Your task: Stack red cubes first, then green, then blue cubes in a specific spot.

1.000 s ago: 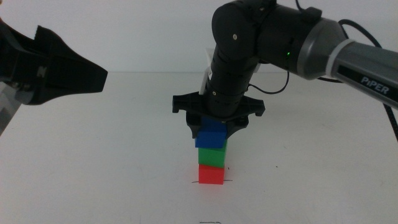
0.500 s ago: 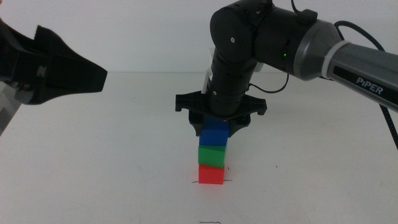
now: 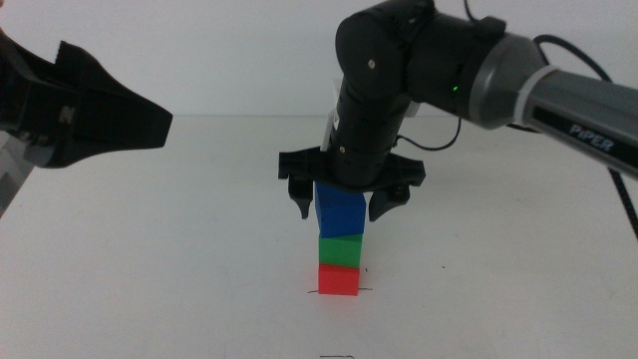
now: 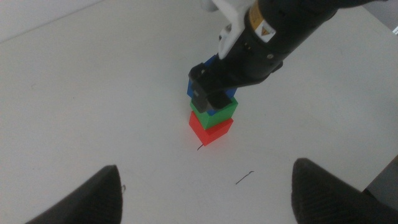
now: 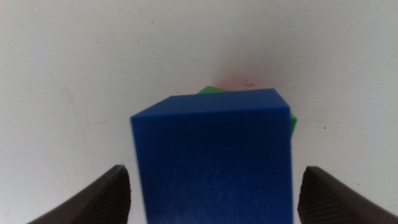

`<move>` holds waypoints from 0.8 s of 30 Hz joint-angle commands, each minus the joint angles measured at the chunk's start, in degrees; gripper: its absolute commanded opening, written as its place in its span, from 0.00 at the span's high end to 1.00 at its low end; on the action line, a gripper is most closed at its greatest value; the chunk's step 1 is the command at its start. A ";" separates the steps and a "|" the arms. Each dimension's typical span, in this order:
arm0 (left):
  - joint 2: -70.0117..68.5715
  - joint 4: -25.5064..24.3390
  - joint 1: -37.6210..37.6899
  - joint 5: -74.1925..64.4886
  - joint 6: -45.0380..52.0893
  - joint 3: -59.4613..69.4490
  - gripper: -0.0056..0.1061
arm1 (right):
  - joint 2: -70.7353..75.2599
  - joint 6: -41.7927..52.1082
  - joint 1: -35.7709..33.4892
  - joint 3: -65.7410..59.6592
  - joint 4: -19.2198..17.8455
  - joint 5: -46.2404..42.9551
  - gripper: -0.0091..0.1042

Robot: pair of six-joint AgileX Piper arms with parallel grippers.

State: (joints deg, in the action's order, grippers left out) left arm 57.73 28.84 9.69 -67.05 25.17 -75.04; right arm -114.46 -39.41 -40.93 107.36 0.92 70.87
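The red cube (image 3: 338, 280) sits on the black line (image 3: 315, 292) on the white desk (image 3: 199, 249), with the green cube (image 3: 339, 248) on it and the blue cube (image 3: 340, 210) on top, making one slightly twisted stack. The right claw (image 3: 341, 203) hangs over the stack, its jaws spread wide to either side of the blue cube and clear of it, gripping nothing. The left claw (image 4: 205, 186) waits well off to the left, jaws wide apart and empty.
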 commanded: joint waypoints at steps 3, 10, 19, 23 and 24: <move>-0.67 2.65 -0.08 2.95 -0.28 -1.34 0.11 | 7.35 0.34 0.03 1.44 -1.22 3.28 0.12; -0.67 2.65 -0.08 2.95 -0.28 -1.34 0.11 | 15.58 0.49 1.38 1.44 -4.38 3.22 0.12; -0.67 2.65 -0.08 2.95 -0.28 -1.34 0.11 | 32.36 14.58 15.41 -10.69 -2.29 -7.89 0.12; -0.67 2.65 -0.08 2.95 -0.28 -1.34 0.11 | 41.13 22.57 23.75 -19.23 -0.92 -17.12 0.13; -0.67 2.65 -0.08 2.95 -0.28 -1.34 0.11 | 42.61 24.08 25.24 -20.99 -1.44 -18.15 0.13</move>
State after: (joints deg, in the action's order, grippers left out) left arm 57.73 28.84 9.69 -67.05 25.17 -75.04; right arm -76.18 -19.11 -17.83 87.40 0.00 58.49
